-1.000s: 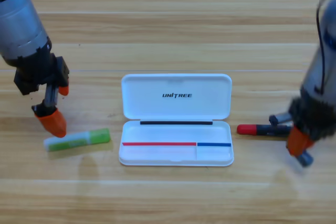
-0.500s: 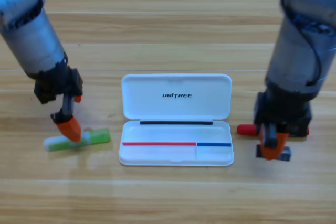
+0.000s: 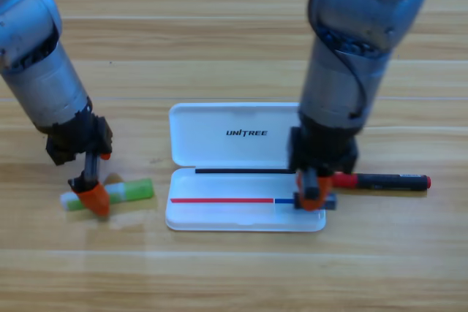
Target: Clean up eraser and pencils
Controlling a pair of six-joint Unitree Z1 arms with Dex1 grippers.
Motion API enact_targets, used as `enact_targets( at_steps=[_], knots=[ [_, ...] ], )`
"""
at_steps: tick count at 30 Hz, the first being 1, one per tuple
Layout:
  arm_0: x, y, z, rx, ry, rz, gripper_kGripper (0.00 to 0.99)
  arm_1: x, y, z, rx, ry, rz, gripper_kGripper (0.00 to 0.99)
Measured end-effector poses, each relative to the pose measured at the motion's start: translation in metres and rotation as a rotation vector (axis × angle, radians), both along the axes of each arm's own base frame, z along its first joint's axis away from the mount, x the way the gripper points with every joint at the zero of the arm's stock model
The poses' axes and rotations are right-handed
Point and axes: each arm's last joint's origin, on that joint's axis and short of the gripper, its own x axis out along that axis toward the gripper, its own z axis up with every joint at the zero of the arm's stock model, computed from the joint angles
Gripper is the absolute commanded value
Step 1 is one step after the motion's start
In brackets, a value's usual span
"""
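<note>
Since 0.5 s ago, the left gripper point(image 3: 93, 196) has dropped onto the white-green pencil point(image 3: 110, 194) left of the case point(image 3: 245, 168); its jaws are open. Carrying the eraser point(image 3: 324, 200), the right gripper point(image 3: 310, 193) crossed to the case's right end, uncovering the red-black pencil point(image 3: 382, 180) beside it.

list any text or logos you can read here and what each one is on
"UNITREE": black letters on the inside of the open lid of the white case.
Eraser, held over the case's right end at the right gripper: no markings can be made out.
Green and white pencil at the left gripper and the red and black pencil: no readable print.
</note>
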Motion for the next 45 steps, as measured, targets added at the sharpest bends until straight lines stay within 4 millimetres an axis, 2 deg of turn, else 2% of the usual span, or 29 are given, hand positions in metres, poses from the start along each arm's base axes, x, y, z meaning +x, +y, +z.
enact_targets(
  at_steps=[11,16,21,22,28,29,35,38,40,45],
  knots=[
    [-0.002,0.003,-0.01,0.015,-0.035,0.007,0.99,0.012,0.02,-0.03,-0.034,0.009,0.013,0.0],
    [-0.003,0.004,-0.013,0.016,-0.035,0.023,0.983,0.013,0.02,-0.03,-0.036,0.003,0.013,0.0],
    [-0.002,0.003,-0.013,0.014,-0.052,0.027,0.865,0.014,0.02,-0.03,-0.053,-0.02,0.012,0.0],
    [-0.002,0.003,-0.013,0.016,-0.053,0.027,0.83,0.014,0.02,-0.03,-0.054,-0.02,0.012,0.029],
    [-0.003,0.003,-0.013,0.017,-0.053,0.026,0.666,0.014,0.02,-0.03,-0.054,-0.021,0.013,0.75],
    [-0.003,0.003,-0.013,0.017,-0.053,0.026,0.63,0.014,0.02,-0.03,-0.054,-0.021,0.013,0.792],
    [-0.003,0.003,-0.013,0.016,-0.054,0.025,0.342,0.013,0.019,-0.03,-0.055,-0.021,0.013,0.85],
    [-0.003,0.003,-0.014,0.018,-0.054,0.019,0.143,0.007,0.012,-0.025,-0.063,-0.015,0.013,0.85],
    [-0.003,0.003,-0.014,0.02,-0.053,0.007,0.0,-0.001,0.001,-0.012,-0.057,-0.018,0.013,0.85],
    [-0.004,0.003,-0.013,0.02,-0.058,-0.01,0.0,-0.034,-0.041,0.056,0.037,-0.09,0.017,0.851]
  ],
)
